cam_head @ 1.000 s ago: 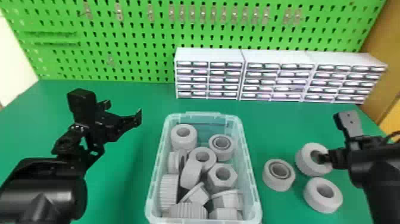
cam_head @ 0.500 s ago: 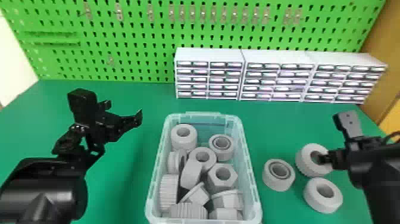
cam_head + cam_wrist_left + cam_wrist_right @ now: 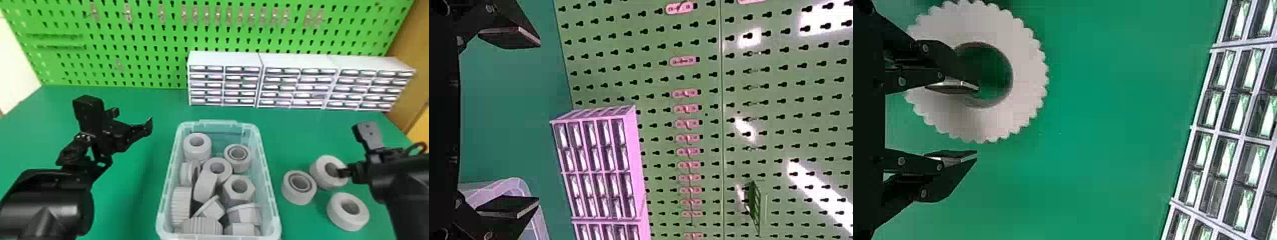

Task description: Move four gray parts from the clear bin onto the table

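My right gripper has its jaws partly open around one wall of a toothed ring: one finger is at the ring's hole, the other just outside its rim. I see a gap on the outer side, so I don't have it clamped; whether the inner finger touches, I can't tell. The ring is tilted, not flat on the green table.

Just left of those jaws I have a ring with a dark inner band, and on my near side of them a smooth ring, both on the table. Farther left is the clear bin, with a pile of gray parts inside.

My left gripper is parked left of the bin, jaws spread wide and empty. Beyond both sets of jaws stand white drawer units against a green pegboard.
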`<act>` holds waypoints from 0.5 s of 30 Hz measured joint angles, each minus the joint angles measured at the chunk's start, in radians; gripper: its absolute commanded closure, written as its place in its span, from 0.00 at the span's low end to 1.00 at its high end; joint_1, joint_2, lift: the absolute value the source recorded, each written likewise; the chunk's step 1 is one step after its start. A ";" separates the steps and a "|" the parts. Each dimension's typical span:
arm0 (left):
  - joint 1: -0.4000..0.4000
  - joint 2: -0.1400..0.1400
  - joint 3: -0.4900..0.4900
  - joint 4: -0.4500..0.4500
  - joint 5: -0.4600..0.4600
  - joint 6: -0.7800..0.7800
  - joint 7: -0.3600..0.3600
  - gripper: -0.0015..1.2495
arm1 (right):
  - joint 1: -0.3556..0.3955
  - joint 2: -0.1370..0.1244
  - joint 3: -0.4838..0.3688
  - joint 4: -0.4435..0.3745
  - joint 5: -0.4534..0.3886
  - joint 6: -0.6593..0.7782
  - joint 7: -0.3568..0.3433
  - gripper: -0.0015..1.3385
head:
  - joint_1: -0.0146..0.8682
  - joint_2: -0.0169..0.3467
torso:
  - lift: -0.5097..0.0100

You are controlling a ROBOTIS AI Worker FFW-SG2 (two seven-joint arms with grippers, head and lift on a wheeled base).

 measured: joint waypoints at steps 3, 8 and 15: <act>0.000 0.000 0.000 0.000 0.000 0.001 0.000 0.13 | 0.000 0.000 0.003 0.003 0.003 -0.001 0.000 0.56 | 0.78 0.14 | 0.89; 0.000 0.000 0.000 0.000 0.000 0.001 0.000 0.13 | 0.000 0.000 0.006 0.007 0.008 -0.001 0.000 0.56 | 0.78 0.14 | 0.89; 0.000 0.000 0.000 0.000 0.000 0.002 0.000 0.13 | 0.001 0.001 0.010 0.010 0.009 -0.001 0.000 0.56 | 0.78 0.14 | 0.89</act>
